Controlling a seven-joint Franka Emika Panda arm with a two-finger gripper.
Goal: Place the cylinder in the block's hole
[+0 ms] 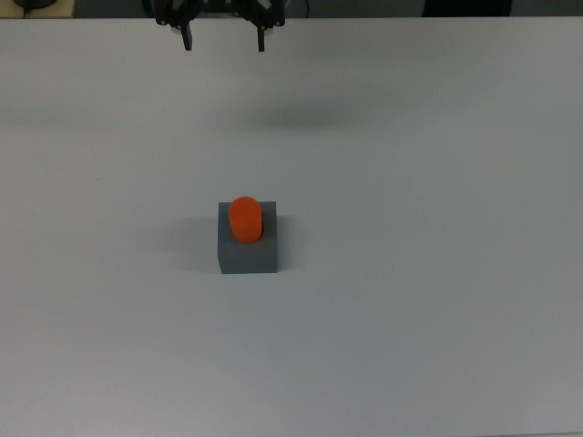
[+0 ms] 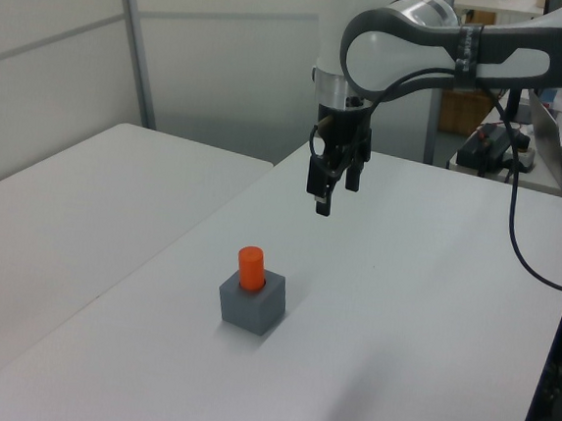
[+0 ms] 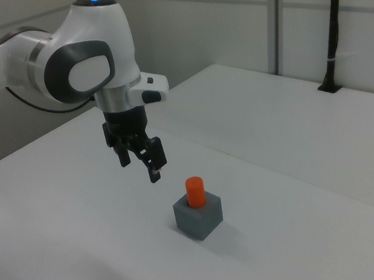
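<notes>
Small bright orange plastic cylinder (image 1: pixel 245 219) seated upright in the top hole of the dark grey matte cube block (image 1: pixel 248 252), upper part sticking out. Two-finger gripper (image 1: pixel 224 39) spread wide, empty, raised well apart from the block. Looks done. If retreating further: straight up and away, no sweep over the white table (image 1: pixel 437 273).
</notes>
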